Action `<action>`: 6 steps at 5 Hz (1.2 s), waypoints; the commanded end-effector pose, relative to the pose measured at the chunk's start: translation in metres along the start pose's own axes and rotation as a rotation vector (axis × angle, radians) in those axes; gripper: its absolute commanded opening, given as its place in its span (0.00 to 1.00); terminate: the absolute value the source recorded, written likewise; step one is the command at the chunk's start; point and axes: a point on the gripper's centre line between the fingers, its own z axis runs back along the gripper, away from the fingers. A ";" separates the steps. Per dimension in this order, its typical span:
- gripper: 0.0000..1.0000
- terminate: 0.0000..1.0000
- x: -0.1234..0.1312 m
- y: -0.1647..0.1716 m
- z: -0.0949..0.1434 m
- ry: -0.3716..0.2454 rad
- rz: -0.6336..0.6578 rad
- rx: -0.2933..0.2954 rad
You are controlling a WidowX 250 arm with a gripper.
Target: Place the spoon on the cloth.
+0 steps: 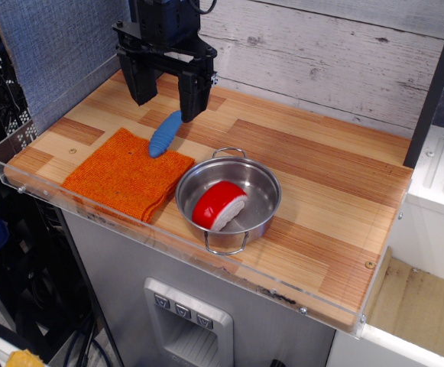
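The spoon [165, 134] shows as a ribbed blue handle lying slantwise on the wooden table. Its lower end rests on the far right edge of the orange cloth [122, 174]. Its metal bowl is hidden behind the gripper's right finger. The cloth lies flat at the front left of the table. My black gripper [166, 99] hangs over the spoon's upper end with its two fingers spread wide apart. The jaws are open and hold nothing; the right finger [192, 98] is just beside the handle's tip.
A steel pot [261, 191] with two handles stands right of the cloth and holds a red-and-white rounded object [218, 205]. A clear plastic rim [206, 264] runs along the table's front and left edges. A grey plank wall stands behind.
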 end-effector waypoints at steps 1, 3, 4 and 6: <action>1.00 0.00 0.000 0.000 0.000 0.000 0.000 0.000; 1.00 0.00 0.028 0.024 -0.053 0.031 0.152 0.002; 1.00 0.00 0.037 0.036 -0.068 0.040 0.176 0.034; 1.00 0.00 0.041 0.045 -0.065 0.034 0.176 0.016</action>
